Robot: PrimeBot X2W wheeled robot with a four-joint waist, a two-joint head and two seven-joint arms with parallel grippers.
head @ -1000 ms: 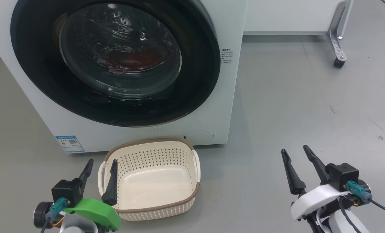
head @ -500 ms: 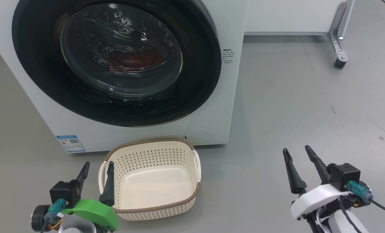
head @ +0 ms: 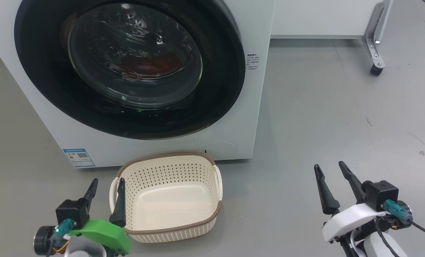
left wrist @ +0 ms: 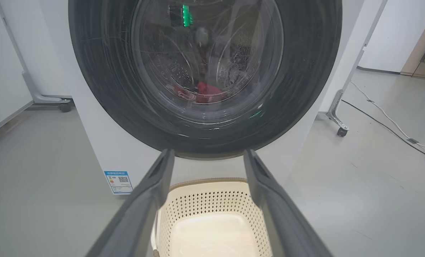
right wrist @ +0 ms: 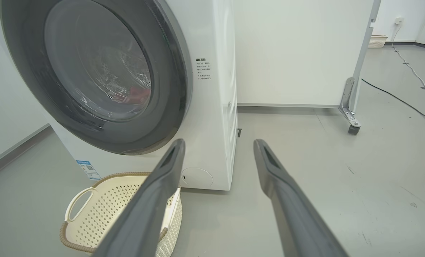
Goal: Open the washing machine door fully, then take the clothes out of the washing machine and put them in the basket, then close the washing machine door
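Observation:
The white washing machine [head: 249,117] fills the upper left of the head view, its round black door [head: 48,89] shut flat against the front. Red clothes [head: 151,64] show dimly through the glass window, also as red clothes [left wrist: 207,92] in the left wrist view. The cream basket [head: 201,223] sits empty on the floor in front of the machine. My left gripper [head: 107,182] is open, low at the basket's left handle. My right gripper [head: 329,166] is open over bare floor to the basket's right. Both hold nothing.
Grey floor [head: 323,107] spreads to the right of the machine. A white panel on a castor leg [head: 375,67] stands at the back right. A cable [right wrist: 401,101] runs across the floor far right. A blue label [head: 78,157] marks the machine's lower left.
The left gripper has dropped slightly lower beside the basket. The head camera has shifted a little; the door, basket and right gripper stay as they were.

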